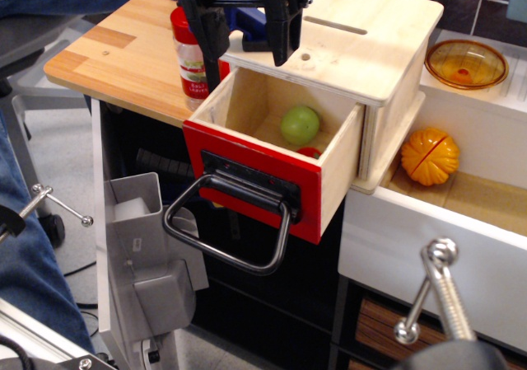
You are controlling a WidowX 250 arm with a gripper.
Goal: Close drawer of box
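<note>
The light plywood box sits on the counter, with a narrow slot and a round hole in its top. Its drawer is pulled far out toward me. The drawer has a red front panel and a large black loop handle hanging down. Inside lie a green ball and a bit of something red. My black gripper hangs above the drawer's back left corner, fingers apart and empty, touching nothing.
A red-capped spice jar stands left of the drawer behind the gripper. A wide white drawer is open at the right, holding an orange fruit. An amber glass bowl sits at the far right. The wooden countertop extends left.
</note>
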